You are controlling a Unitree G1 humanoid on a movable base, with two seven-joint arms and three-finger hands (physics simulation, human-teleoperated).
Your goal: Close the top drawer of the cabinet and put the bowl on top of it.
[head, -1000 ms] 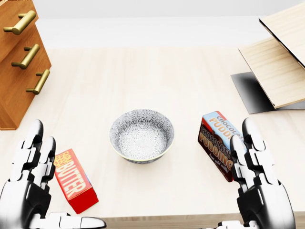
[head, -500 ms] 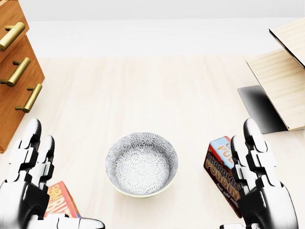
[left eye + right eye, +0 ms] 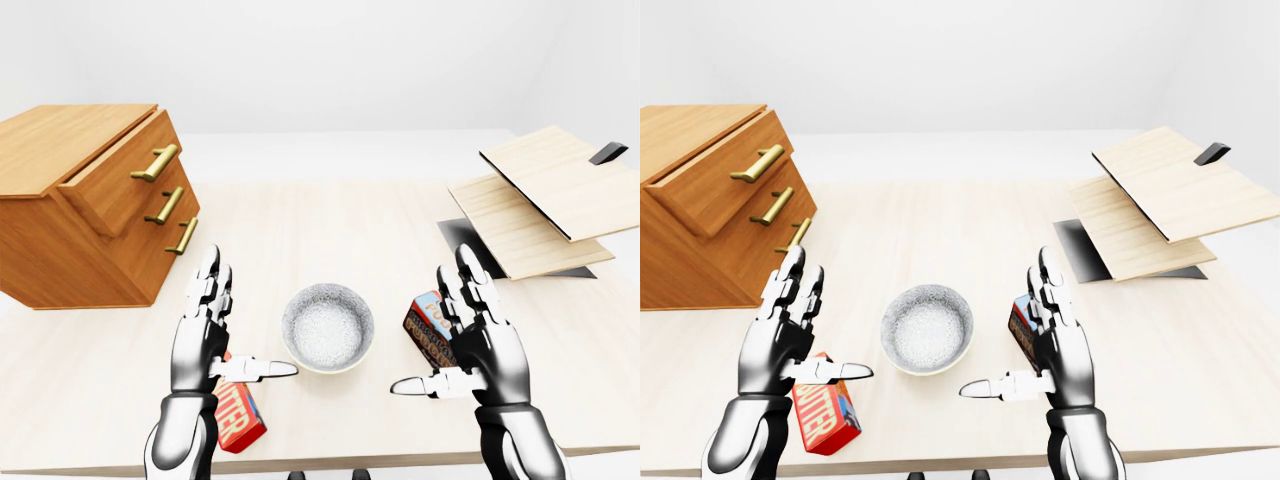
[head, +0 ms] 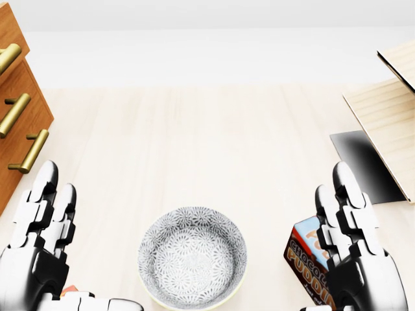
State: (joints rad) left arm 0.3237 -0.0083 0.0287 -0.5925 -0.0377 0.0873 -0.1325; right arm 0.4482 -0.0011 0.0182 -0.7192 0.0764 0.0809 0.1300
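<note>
Left-eye view — bowl (image 3: 328,328) (unheld) near table (image 3: 330,225) edge

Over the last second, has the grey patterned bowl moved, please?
No; the camera moved, sliding everything down. The grey patterned bowl stays beside the chocolate pudding box.

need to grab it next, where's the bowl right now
The bowl sits low and central in the left-eye view, on the table between the left hand and right hand, with the pudding box just to its right.
</note>
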